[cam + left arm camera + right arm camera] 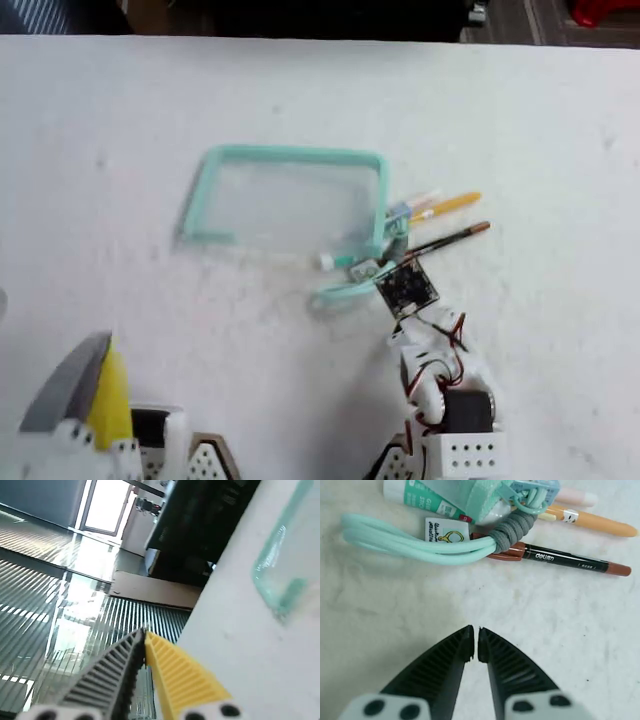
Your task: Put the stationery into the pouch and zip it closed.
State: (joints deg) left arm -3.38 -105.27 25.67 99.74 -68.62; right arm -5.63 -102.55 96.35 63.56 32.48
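- The pouch (290, 153), clear with a teal rim, is seen lying flat at the centre of the white counter (550, 120). Its teal wrist strap (340, 292) trails from the lower right corner.
- The right gripper (475, 642) is placed at centre right of the high view, just below that corner. In the right wrist view the strap (410, 542) lies a short way ahead of the jaw tips and is not touched by them.
- A dark pen (565, 560) is laid just past the strap, and an orange pen (595, 522) and a pale pen (575, 497) lie beyond it. A glue stick (420, 495) is partly covered by the pouch corner; whether it is inside cannot be told.
- The right jaws are clenched to a thin slit and nothing is held between them.
- The left gripper (105, 345) is kept at the lower left of the high view, well apart from the pouch (292, 587). Its grey and yellow jaws are pressed together on nothing.
- In the high view the pens (450, 205) fan out to the right of the pouch. Bare counter is left on their other sides, and the far edge at the top of the frame is well away from the pouch.
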